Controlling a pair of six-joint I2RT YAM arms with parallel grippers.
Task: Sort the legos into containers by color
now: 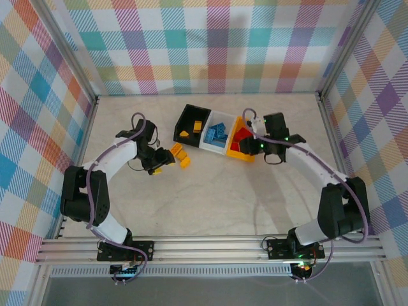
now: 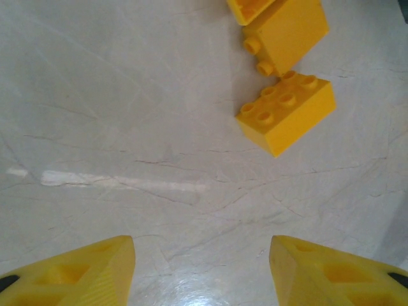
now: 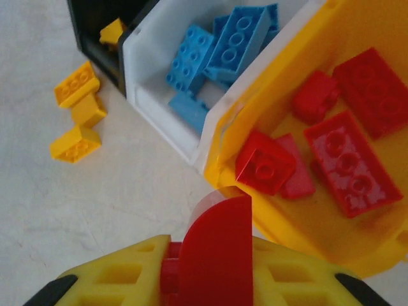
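The left claw is partly open, with nothing between its fingers, and hangs low over the bare table. Three yellow bricks lie close together ahead of it and to its right. The nearest lies studs up, the next is tipped on its side just beyond it, and the third is cut off by the edge of the wrist view. None of them touches the fingers.

The right claw is closed on a red brick, which stands up between its fingers. The near rim of the yellow bin is directly ahead, just past the brick's top edge. More red bricks lie inside that bin, ahead of the claw and to its right.

The white bin is pressed against the yellow bin's left side, ahead of the claw and to its left, and holds a pile of blue bricks. The black bin is farther left, against the white one, so the three bins form one row. In the top view, two sorted yellows lie inside the black bin.
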